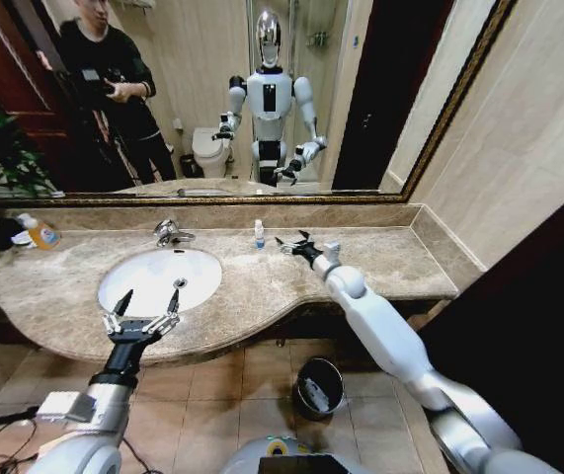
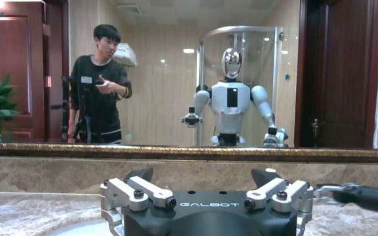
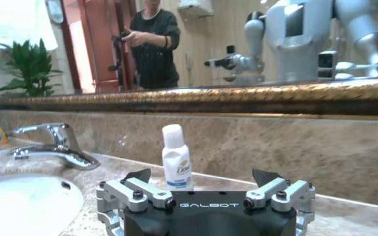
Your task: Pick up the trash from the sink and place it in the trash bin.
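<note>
The sink (image 1: 153,272) is a white oval basin in a beige marble counter, with a chrome faucet (image 1: 170,232) behind it. Its bowl looks bare apart from the drain, and the trash is in view. My left gripper (image 1: 150,299) hangs open above the basin's front part, its fingers (image 2: 140,175) spread with nothing between them. My right gripper (image 1: 291,240) is open over the counter to the right of the basin. It points at a small white bottle (image 3: 175,157) near the wall. The black trash bin (image 1: 341,383) stands on the tiled floor below the counter's front edge.
An orange soap bottle (image 1: 40,233) stands at the counter's far left beside a plant (image 1: 0,148). A large mirror (image 1: 262,99) runs along the back wall, and a side wall closes the counter's right end. In the right wrist view, the faucet (image 3: 51,145) sits between the basin (image 3: 18,201) and the wall.
</note>
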You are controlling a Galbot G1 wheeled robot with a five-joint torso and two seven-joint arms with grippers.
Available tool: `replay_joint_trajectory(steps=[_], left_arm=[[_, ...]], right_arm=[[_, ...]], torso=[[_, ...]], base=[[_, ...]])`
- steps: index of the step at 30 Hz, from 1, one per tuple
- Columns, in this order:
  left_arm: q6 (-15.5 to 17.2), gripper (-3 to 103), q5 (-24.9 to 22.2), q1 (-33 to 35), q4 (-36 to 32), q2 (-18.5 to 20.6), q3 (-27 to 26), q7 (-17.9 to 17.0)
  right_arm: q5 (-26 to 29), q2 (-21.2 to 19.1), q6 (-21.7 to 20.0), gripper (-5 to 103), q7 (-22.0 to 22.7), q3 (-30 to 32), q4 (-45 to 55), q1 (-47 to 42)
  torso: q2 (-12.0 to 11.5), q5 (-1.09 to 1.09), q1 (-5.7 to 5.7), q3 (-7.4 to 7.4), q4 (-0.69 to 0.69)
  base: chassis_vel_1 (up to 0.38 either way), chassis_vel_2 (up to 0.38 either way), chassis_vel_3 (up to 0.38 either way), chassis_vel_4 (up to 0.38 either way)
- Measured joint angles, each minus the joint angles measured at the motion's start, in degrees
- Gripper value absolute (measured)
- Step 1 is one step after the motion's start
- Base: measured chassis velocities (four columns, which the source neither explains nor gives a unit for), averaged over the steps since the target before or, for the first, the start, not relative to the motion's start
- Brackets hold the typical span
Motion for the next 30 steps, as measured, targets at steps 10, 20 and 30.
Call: replay_joint_trajectory(steps=[10, 20, 30], left_arm=[[0.00, 100, 0.00, 0.00, 0.00, 0.00, -0.01, 0.00], [0.00, 100, 0.00, 0.00, 0.00, 0.00, 0.00, 0.00], [0.00, 100, 0.00, 0.00, 0.00, 0.00, 0.00, 0.00]], right_arm=[[-2.67, 4.99, 1.96, 100, 0.92, 1.15, -7.40, 1.58], [-4.03, 8.96, 3.32, 100, 1.32, 2.89, -11.85, 2.44], [-4.22, 11.40, 5.14, 100, -2.25, 0.50, -13.58, 5.23]], torso=[[0.00, 0.00, 0.00, 0.00, 0.00], [0.00, -0.01, 0.00, 0.00, 0.00], [0.01, 0.00, 0.00, -0.01, -0.01]], base=[[0.000, 0.000, 0.000, 0.000], [0.000, 0.000, 0.000, 0.000], [0.000, 0.000, 0.000, 0.000]])
